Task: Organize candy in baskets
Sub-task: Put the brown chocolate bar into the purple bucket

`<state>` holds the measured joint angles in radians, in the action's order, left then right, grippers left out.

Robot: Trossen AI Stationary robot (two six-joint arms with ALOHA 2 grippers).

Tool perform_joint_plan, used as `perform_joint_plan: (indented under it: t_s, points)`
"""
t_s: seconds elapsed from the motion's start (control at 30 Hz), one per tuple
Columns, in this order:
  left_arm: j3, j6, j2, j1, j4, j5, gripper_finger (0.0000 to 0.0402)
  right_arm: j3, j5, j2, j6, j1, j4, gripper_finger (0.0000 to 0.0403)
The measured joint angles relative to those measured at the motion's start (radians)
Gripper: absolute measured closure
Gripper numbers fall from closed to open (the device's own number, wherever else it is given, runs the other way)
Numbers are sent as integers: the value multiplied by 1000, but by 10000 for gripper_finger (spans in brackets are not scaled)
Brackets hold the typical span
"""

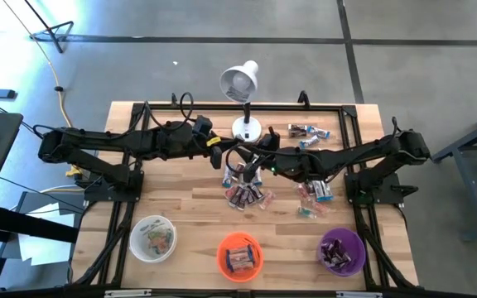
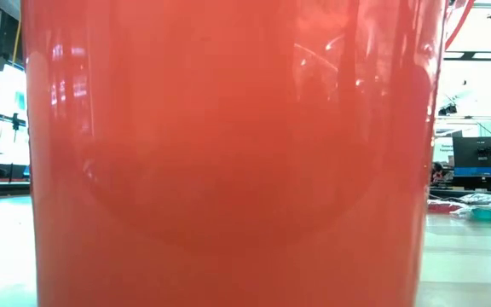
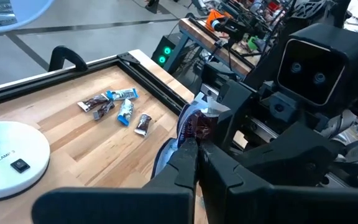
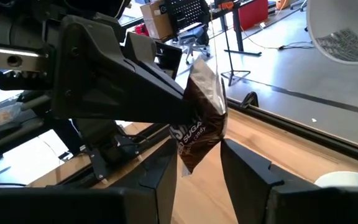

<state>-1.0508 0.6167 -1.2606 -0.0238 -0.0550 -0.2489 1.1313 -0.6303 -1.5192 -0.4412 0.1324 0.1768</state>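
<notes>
Brown-wrapped candy point(image 4: 199, 118) pinched in left gripper point(image 4: 185, 112) mid-table — right gripper point(image 4: 197, 177) spread beneath it. Risk: candy drops if handover misjudged — baskets point(image 1: 240, 255) well apart.

Both dark arms reach inward and meet above mid-counter. The left end effector point(image 4: 182, 106) has its fingers pressed together; the right end effector point(image 4: 197, 165) faces it, fingers spread apart.

Orange basket point(image 2: 228, 153) blocking most of the low view
</notes>
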Motion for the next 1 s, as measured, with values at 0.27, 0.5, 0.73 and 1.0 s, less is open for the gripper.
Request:
perform_joint_plan:
  t_s: [0.27,0.5,0.73,1.0]
  points:
    - [0,-8,0,-2,-1,-1,401,0,4,0,31,-2,-31,280]
    - [0,-8,0,-2,-1,-4,401,0,6,1,14,-2,-39,280]
    - [0,3,0,-2,1,-4,401,0,18,2,-9,-2,-38,280]
    - [0,19,-40,-2,47,19,401,-1,44,2,-33,-15,-8,280]
